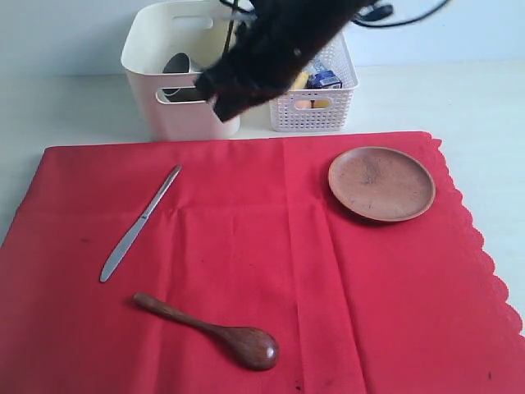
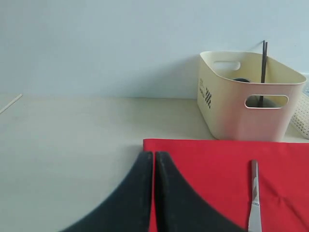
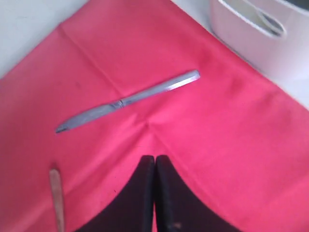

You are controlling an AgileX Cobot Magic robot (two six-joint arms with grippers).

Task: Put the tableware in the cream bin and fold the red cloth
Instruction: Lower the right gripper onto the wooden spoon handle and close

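Note:
The red cloth (image 1: 246, 246) lies spread flat, scalloped edge at the right. On it rest the silver knife (image 1: 139, 223), the dark wooden spoon (image 1: 213, 328) and the round brown plate (image 1: 381, 183). Behind it stands the cream bin (image 1: 143, 61), holding the steel cup (image 1: 176, 66) and the upright dark chopsticks (image 2: 263, 67). No white bowl shows. My right gripper (image 3: 155, 158) is shut and empty, blurred in the exterior view by the bin's front corner (image 1: 223, 107), with the knife (image 3: 125, 101) ahead. My left gripper (image 2: 154, 154) is shut and empty over the cloth's corner (image 2: 207, 164).
A white lattice basket (image 1: 316, 111) with food stands to the right of the cream bin. Pale table (image 1: 459, 98) surrounds the cloth. The right arm's dark bulk hangs over both containers. A wall rises behind the table.

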